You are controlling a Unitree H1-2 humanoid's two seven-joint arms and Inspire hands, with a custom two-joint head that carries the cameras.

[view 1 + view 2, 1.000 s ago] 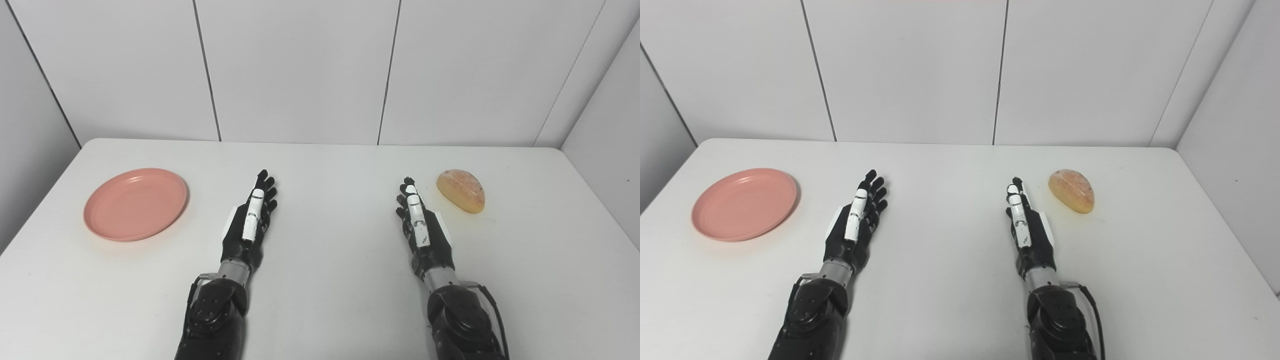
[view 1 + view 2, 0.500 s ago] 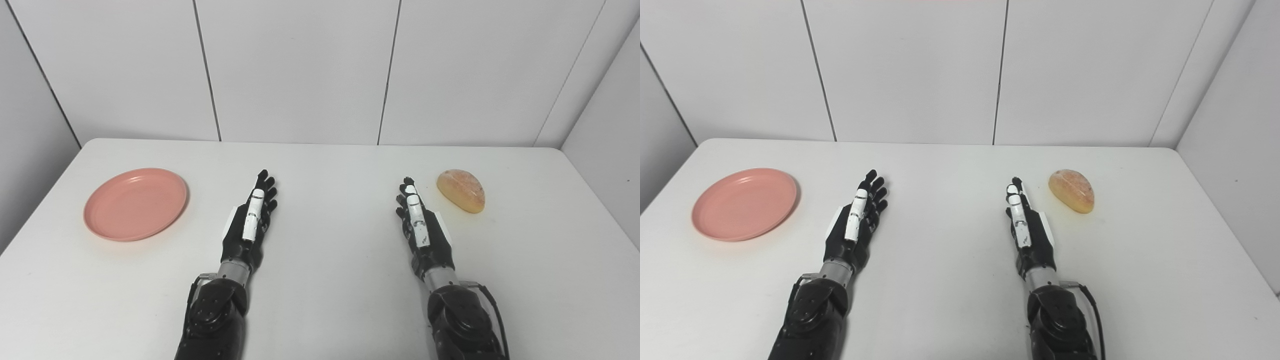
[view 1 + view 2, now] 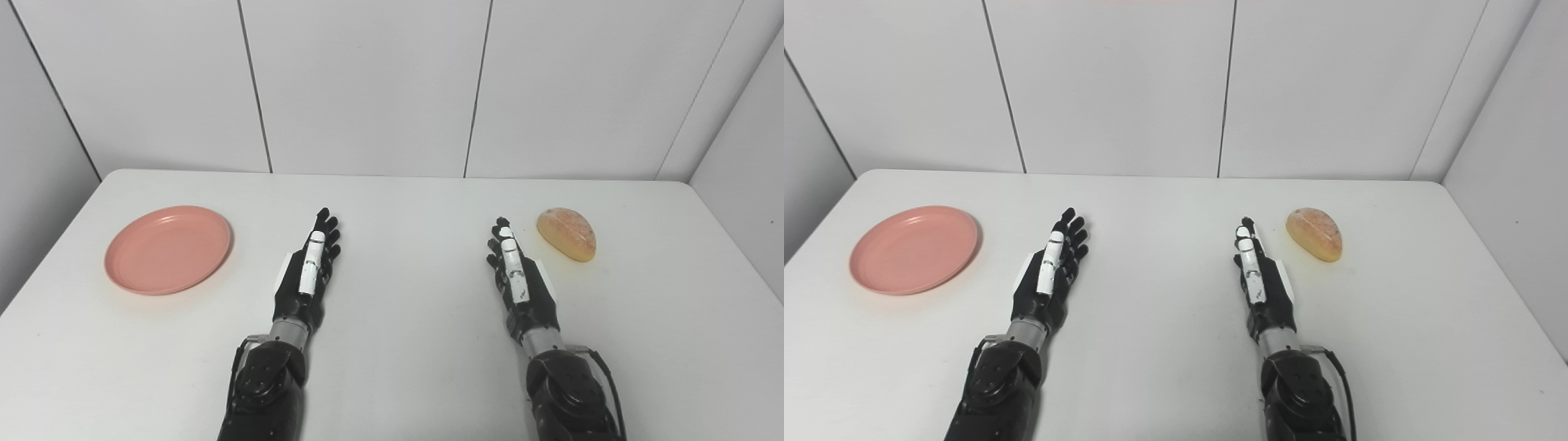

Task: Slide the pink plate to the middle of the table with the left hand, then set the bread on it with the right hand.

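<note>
A round pink plate [image 3: 168,249] lies empty at the left side of the white table [image 3: 404,343]. A golden bread roll [image 3: 566,234] lies at the right side. My left hand [image 3: 309,269] rests on the table, fingers straight and apart, holding nothing, well to the right of the plate. My right hand [image 3: 514,275] rests on the table likewise, open and empty, just left of the bread and not touching it. The same scene shows in the right eye view, with the plate [image 3: 913,249] and bread [image 3: 1315,234].
White wall panels [image 3: 367,86] stand close behind the table's far edge and along both sides. Bare table surface lies between my two hands.
The whole picture has shifted a few pixels to the right, so the camera moved slightly. Neither hand, the plate nor the bread has moved.
</note>
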